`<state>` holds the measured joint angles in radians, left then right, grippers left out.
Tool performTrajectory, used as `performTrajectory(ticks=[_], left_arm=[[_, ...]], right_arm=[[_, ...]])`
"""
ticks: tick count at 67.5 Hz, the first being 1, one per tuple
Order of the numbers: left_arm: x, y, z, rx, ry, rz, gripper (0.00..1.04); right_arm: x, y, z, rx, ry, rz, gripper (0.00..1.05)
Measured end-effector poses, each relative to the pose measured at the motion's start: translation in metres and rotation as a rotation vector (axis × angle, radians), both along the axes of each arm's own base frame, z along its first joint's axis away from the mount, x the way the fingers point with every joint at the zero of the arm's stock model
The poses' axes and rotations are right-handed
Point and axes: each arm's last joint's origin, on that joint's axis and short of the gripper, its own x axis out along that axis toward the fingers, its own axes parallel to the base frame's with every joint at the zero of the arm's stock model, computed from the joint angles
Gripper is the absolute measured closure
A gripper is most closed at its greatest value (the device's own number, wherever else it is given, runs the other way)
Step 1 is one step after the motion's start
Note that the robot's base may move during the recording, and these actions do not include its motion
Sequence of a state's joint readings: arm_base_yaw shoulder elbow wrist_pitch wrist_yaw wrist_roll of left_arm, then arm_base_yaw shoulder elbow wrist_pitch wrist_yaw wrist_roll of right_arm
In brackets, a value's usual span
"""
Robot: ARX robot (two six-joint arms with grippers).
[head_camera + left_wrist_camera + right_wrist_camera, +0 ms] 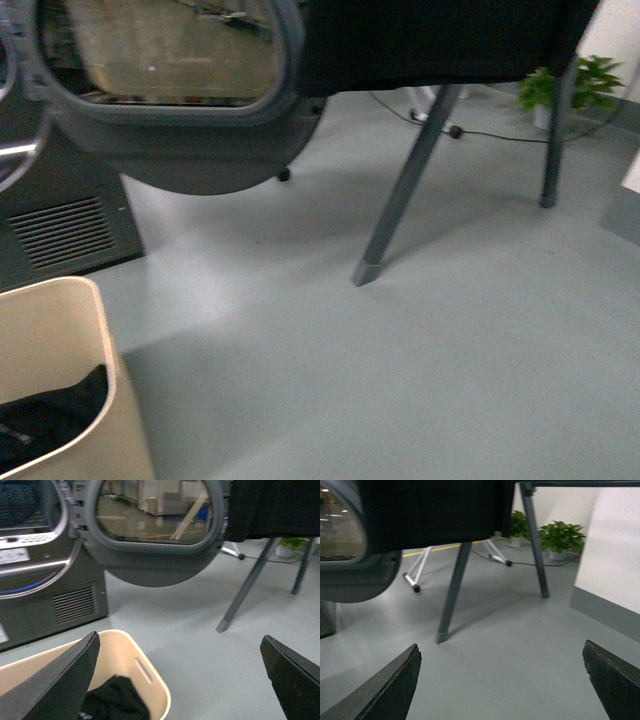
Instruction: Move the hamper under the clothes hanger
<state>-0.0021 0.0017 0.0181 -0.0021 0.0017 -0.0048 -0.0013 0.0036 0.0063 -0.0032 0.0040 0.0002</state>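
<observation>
The cream-beige hamper (60,330) stands on the floor at the lower left of the front view, with dark clothing (55,420) inside. It also shows in the left wrist view (125,655), its slot handle facing the open floor. The clothes hanger stands farther right on slanted dark grey legs (405,190), with a black cloth (430,40) draped over its top; its legs also show in the right wrist view (452,592). My left gripper (182,680) is open and empty, above the hamper's near rim. My right gripper (502,685) is open and empty over bare floor.
A dark grey laundry machine (60,230) stands at the left with its round door (180,90) swung open, overhanging the floor between hamper and rack. Potted plants (570,90) and a cable (500,135) lie beyond the rack. A white wall panel (615,555) stands to the right.
</observation>
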Motion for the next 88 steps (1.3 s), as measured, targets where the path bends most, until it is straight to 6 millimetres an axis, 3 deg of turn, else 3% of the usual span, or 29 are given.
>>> performTrajectory(ticks=[72,76,81,88], left_arm=[[0.0,0.0,0.0,0.0,-0.002,0.003,0.07],[0.002,0.002,-0.001,-0.052,0.154,0.065,0.07],[0.021,0.006,0.01,-0.109,0.331,0.125,0.07],[0.069,0.011,0.04,-0.124,0.326,0.136,0.07]], right_arm=[[0.0,0.0,0.0,0.0,0.0,0.007,0.08],[0.001,0.001,0.0,0.053,0.108,0.047,0.08],[0.018,0.003,0.013,0.158,0.282,0.079,0.08],[0.064,0.005,0.039,0.202,0.3,0.089,0.08]])
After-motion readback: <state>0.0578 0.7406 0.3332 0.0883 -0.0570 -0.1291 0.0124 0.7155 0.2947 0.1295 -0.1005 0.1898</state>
